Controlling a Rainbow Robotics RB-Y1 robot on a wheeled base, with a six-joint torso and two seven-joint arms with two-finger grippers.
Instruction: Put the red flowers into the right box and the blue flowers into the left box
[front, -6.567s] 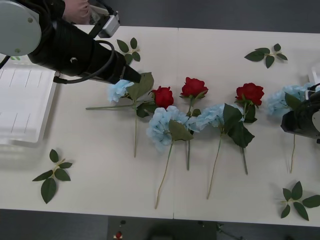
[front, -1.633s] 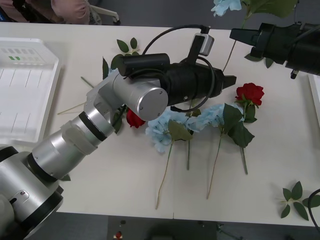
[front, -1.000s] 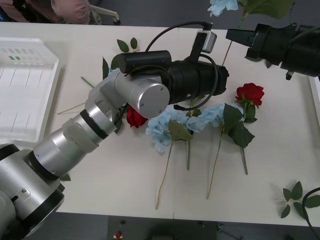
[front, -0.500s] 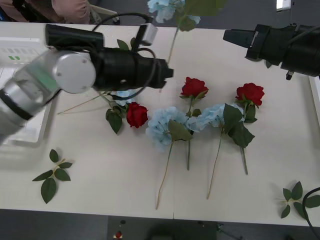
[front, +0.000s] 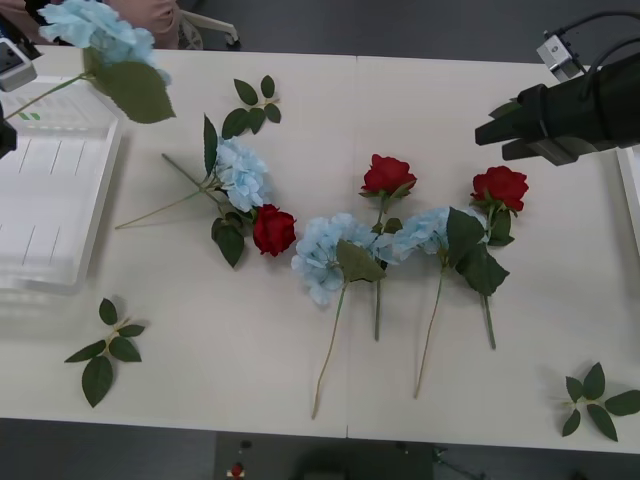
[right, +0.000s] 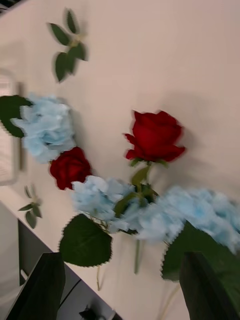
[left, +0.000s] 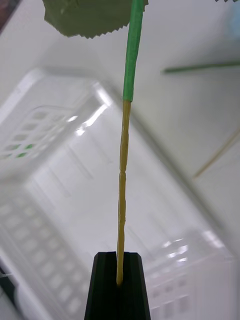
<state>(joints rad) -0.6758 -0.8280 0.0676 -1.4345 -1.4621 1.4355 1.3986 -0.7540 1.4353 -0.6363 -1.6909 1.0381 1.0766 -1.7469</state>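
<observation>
While the left gripper (left: 119, 285) hangs above the left box (front: 40, 215), items are located as follows.

Left gripper: black fingers (left: 105, 295) pressed together on the thin yellow stem of one blue flower (front: 100, 32); the stem rises straight out from between the tips.
Held blue flower: in the front view its pale-blue head and big green leaf sit at the far left corner, above the far edge of the left box; the stem slants down toward the left edge of that view.
Left box: white tray with slotted floor on the table's left side, small green marks on its far rim; the left wrist view shows it directly beneath the held stem.
Right gripper (front: 492, 127): raised over the table's right side, near the far edge; black fingers (right: 42, 290) spread apart, nothing between them.
Blue flowers on table: one (front: 240, 172) left of centre, its head just beside a red flower; two (front: 322, 252) (front: 422, 230) at centre, heads touching, stems pointing toward the near edge.
Red flowers: three on the table; one (front: 272, 229) left of centre, one (front: 388, 174) at centre, one (front: 500, 186) right of centre, below the right gripper.
Leaf sprigs: loose green sprigs (front: 106, 350) near the table corners.
Table (front: 200, 350): white surface.
</observation>
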